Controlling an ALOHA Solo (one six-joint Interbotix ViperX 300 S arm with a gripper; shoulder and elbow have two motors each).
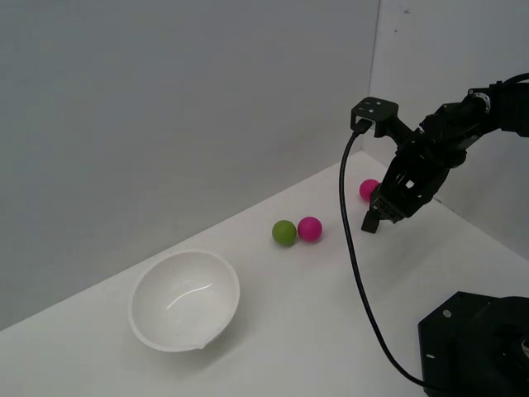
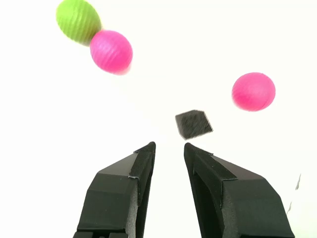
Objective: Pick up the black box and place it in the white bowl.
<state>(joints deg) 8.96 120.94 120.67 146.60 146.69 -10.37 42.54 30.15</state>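
No text, label, brand, number or sign can be read in either view.

The bench point(image 1: 289, 314) is a plain white surface set against pale walls. On it rests the white bowl point(image 1: 184, 300), standing upright, its glossy inside showing. A green ball point(image 1: 283, 232) and a pink ball point(image 1: 309, 228) sit touching, well apart from the bowl. A second pink ball point(image 1: 369, 189) lies farther back, near the tiny black box point(image 2: 193, 124). A large black base block point(image 1: 475, 346) stands at the bench's near corner.
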